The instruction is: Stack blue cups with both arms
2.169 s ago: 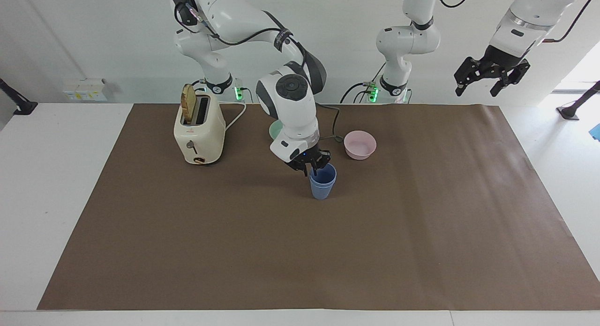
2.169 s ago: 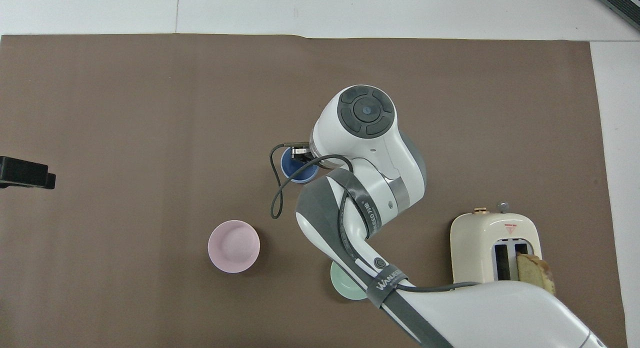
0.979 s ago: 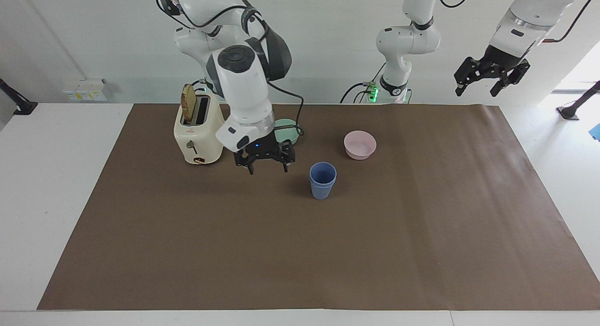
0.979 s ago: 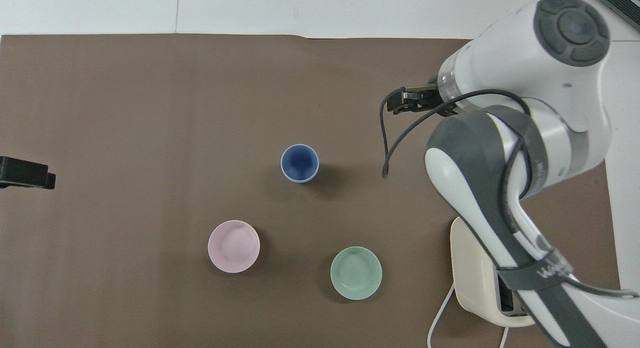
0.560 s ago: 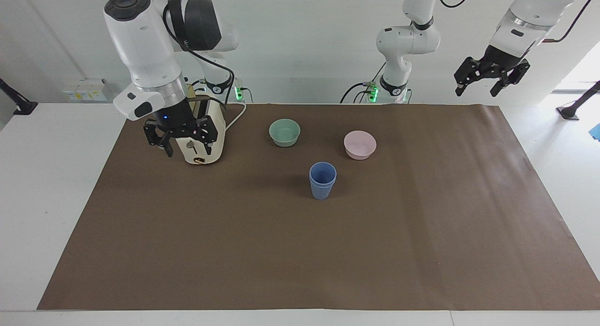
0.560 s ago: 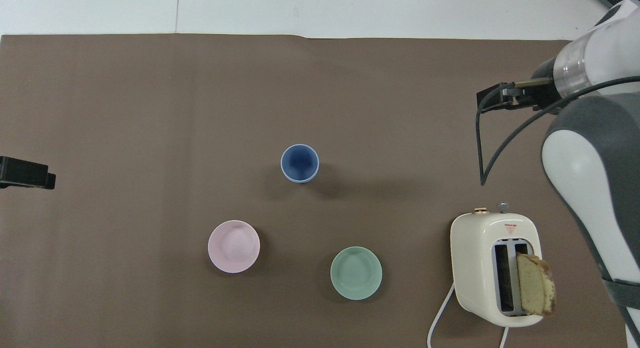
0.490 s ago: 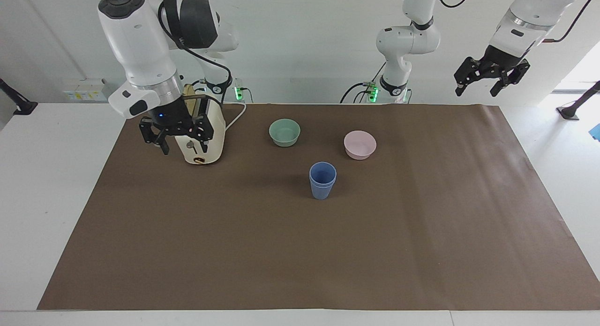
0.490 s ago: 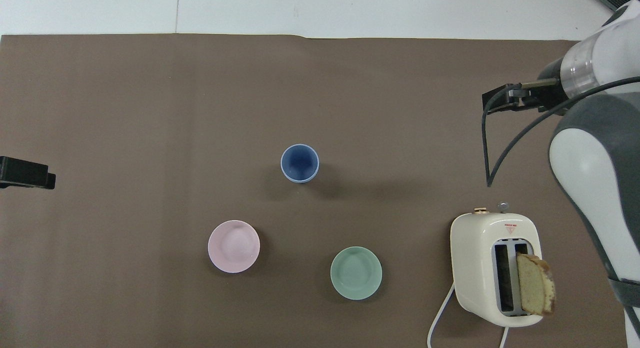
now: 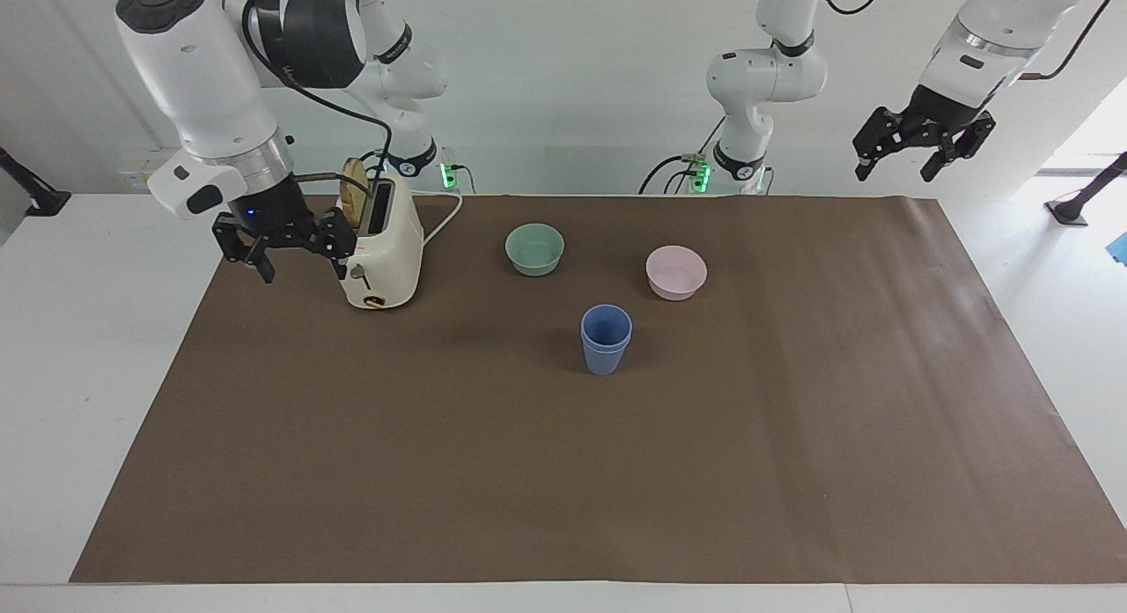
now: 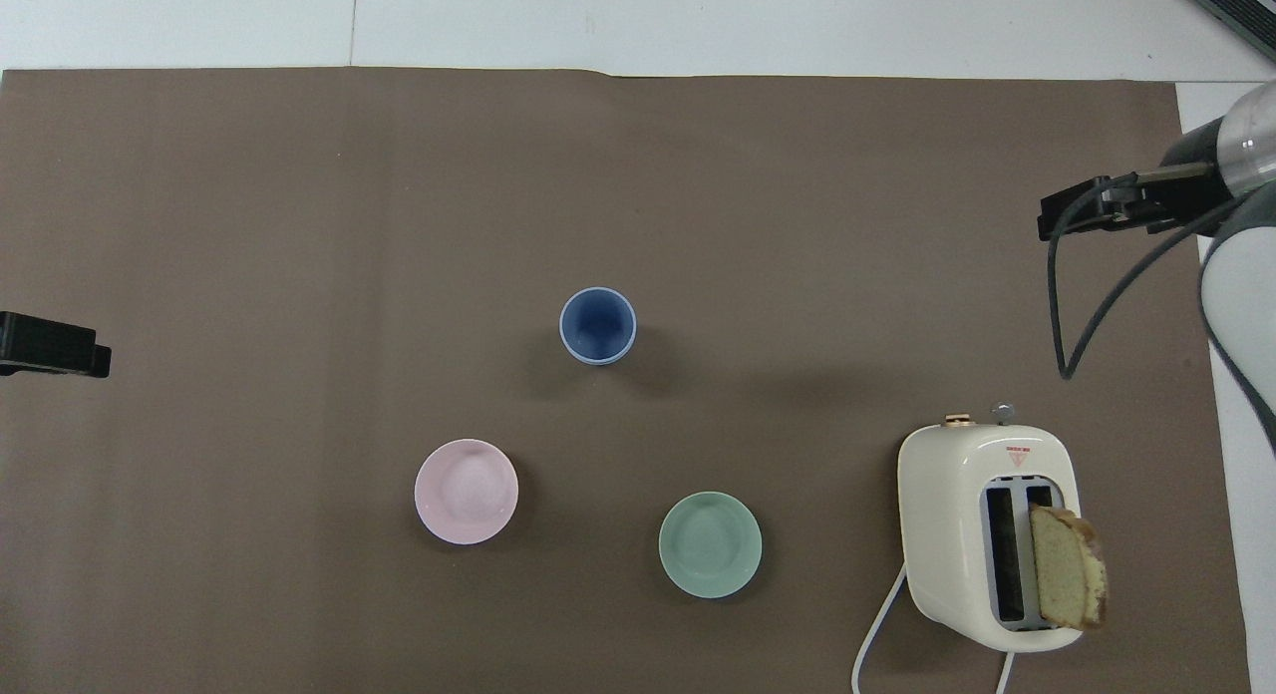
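Note:
The two blue cups (image 9: 606, 338) stand nested one inside the other, upright, in the middle of the brown mat; they also show in the overhead view (image 10: 597, 325). My right gripper (image 9: 301, 261) is open and empty, raised over the mat's edge beside the toaster, well away from the cups; it shows at the overhead view's edge (image 10: 1089, 207). My left gripper (image 9: 900, 161) is open and empty, held high over the left arm's end of the table, where that arm waits. Only its tip shows in the overhead view (image 10: 52, 345).
A cream toaster (image 9: 377, 254) with a bread slice (image 9: 354, 203) in a slot stands near the right arm's base. A green bowl (image 9: 534, 248) and a pink bowl (image 9: 676, 271) sit nearer to the robots than the cups. The brown mat (image 9: 563, 472) covers the table.
My right gripper let go of the upper cup, opened, rose and swung away past the toaster toward the right arm's end. The stacked cups and the left arm stayed still.

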